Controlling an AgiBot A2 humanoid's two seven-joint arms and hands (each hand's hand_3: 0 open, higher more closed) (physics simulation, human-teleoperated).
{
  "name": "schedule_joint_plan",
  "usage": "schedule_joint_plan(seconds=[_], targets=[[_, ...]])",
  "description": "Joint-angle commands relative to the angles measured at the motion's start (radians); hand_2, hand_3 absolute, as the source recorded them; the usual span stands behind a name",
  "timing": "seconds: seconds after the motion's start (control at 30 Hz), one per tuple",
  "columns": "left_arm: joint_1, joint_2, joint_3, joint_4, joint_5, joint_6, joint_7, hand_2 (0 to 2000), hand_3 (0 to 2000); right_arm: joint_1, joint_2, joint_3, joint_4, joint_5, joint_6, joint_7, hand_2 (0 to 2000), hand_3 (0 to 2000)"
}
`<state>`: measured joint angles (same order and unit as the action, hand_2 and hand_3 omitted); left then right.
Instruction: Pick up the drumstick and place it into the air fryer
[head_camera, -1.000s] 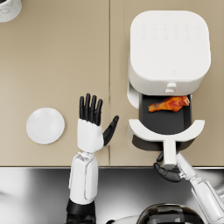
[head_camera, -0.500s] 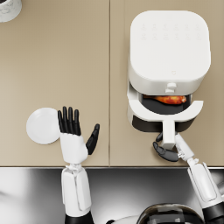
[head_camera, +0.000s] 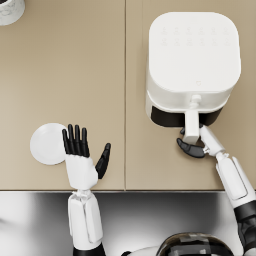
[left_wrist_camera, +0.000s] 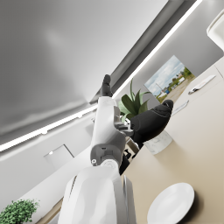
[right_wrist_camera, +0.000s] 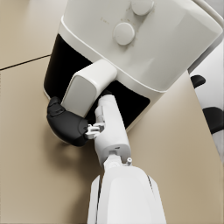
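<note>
The right hand (head_camera: 192, 146) is seen at the handle (head_camera: 191, 120) of the air fryer (head_camera: 192, 62), with dark fingers curled around the handle's lower end; in the right wrist view the hand (right_wrist_camera: 68, 127) is wrapped under and beside the handle (right_wrist_camera: 87, 87), so the handle is gripped. The fryer's drawer is pushed nearly flush into the body, with only a dark strip of it (head_camera: 170, 118) left showing just beyond the hand on either side of the handle. The drumstick cannot be seen in any view; whether it lies inside the drawer, beyond the right hand, cannot be told. The left hand (head_camera: 82, 157) is held up above the table (head_camera: 100, 75), well apart from the fryer, with fingers spread and straight and nothing held. A white plate (head_camera: 46, 144) lies on the table just beside that hand, partly under its fingertips in the head view.
</note>
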<state>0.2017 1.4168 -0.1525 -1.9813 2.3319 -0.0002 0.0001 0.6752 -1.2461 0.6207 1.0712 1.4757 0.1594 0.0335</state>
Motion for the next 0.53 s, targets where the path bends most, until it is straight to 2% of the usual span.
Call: schedule_joint_plan(seconds=[0.03,0.07,0.23,0.53], targets=[[0.007,-0.003,-0.003,0.001,0.0,0.0,0.0,0,0,0.117,-0.112,0.16,-0.017,-0.001,-0.02,0.002,2000,2000],[-0.002,-0.002,-0.002,0.002,0.0,0.0,0.0,0,0,0.041,0.018,0.057,-0.026,-0.001,-0.02,0.005,2000,2000],[-0.003,-0.003,-0.003,0.004,0.0,0.0,0.0,0,0,0.078,0.039,0.123,-0.04,-0.004,-0.026,0.015,2000,2000],[-0.003,-0.004,-0.003,0.005,0.0,0.0,0.0,0,0,0.087,0.048,0.136,-0.044,-0.003,-0.013,0.012,2000,2000]])
